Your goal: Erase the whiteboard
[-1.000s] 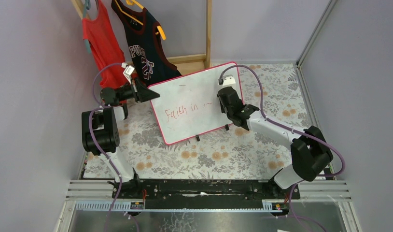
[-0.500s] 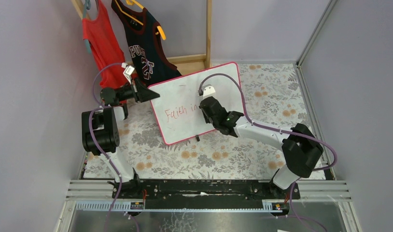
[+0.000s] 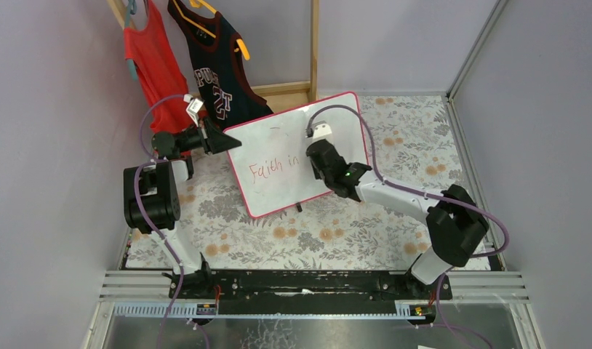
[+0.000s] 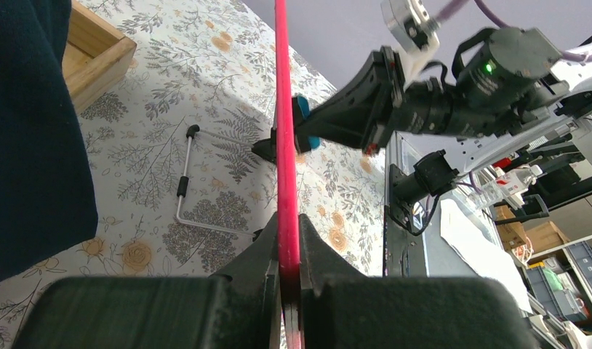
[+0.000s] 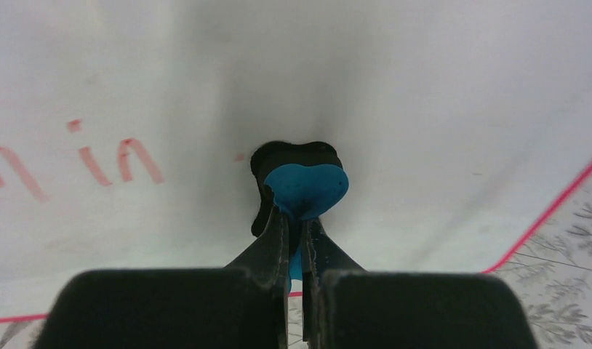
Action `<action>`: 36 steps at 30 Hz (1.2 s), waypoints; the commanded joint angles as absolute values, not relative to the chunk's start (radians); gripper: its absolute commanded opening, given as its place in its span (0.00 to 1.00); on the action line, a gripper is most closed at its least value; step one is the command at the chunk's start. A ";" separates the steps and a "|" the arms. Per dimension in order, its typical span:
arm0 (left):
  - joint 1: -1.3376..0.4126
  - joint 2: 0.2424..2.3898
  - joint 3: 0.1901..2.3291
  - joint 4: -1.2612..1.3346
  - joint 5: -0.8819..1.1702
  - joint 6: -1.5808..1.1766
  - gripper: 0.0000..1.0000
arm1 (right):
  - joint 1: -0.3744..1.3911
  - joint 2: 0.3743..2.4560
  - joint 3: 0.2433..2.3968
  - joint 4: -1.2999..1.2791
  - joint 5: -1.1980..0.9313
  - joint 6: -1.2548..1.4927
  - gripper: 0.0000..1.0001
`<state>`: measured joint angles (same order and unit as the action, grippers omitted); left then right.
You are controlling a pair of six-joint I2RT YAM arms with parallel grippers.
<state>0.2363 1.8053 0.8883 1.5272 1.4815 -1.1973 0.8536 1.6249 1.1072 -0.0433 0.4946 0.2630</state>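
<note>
The whiteboard [image 3: 278, 134] stands tilted on its small black feet over the floral cloth, with red lettering [image 3: 274, 166] on its left half. My left gripper [image 3: 225, 140] is shut on the board's pink-red frame [image 4: 282, 109] at the upper left corner; in the left wrist view the gripper [image 4: 288, 227] pinches that edge. My right gripper [image 3: 314, 158] is shut on a small blue eraser [image 5: 305, 188] pressed flat against the board's face [image 5: 424, 87], just right of the red letters "in" [image 5: 108, 160]. The right gripper [image 5: 297, 234] holds the eraser's thin blue tab.
Red [image 3: 151, 62] and dark navy [image 3: 219, 80] jerseys hang on a wooden rack [image 3: 314, 47] behind the board. A wire stand leg [image 4: 182, 193] lies behind the board. Grey walls close in left and right.
My right gripper swept left across the board from its right side to the middle, and the red squiggle after "in" is gone. The left gripper has kept its hold.
</note>
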 commanded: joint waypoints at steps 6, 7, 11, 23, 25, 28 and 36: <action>0.218 1.775 0.872 1.601 1.596 -1.237 0.00 | 0.709 1.520 1.075 -0.043 0.589 0.222 0.00; 0.218 1.774 0.870 1.601 1.595 -1.236 0.00 | 0.708 1.518 1.078 -0.043 0.576 0.222 0.00; 0.218 1.772 0.872 1.601 1.594 -1.238 0.00 | 0.720 1.539 1.101 -0.041 0.482 0.252 0.00; 0.218 1.763 0.874 1.602 1.594 -1.244 0.00 | 0.922 1.697 1.244 -0.034 0.479 0.281 0.00; 0.218 1.761 0.874 1.601 1.594 -1.244 0.00 | 0.927 1.707 1.252 -0.035 0.480 0.285 0.00; 0.218 1.758 0.874 1.601 1.595 -1.244 0.00 | 0.926 1.708 1.247 -0.046 0.526 0.281 0.00; 0.217 1.760 0.870 1.601 1.595 -1.243 0.00 | 0.809 1.601 1.143 -0.074 0.572 0.290 0.00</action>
<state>0.2363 1.8034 0.8848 1.5272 1.4849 -1.1961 0.9035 1.6741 1.1988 -0.0765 0.5446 0.2653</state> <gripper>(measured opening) 0.039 0.041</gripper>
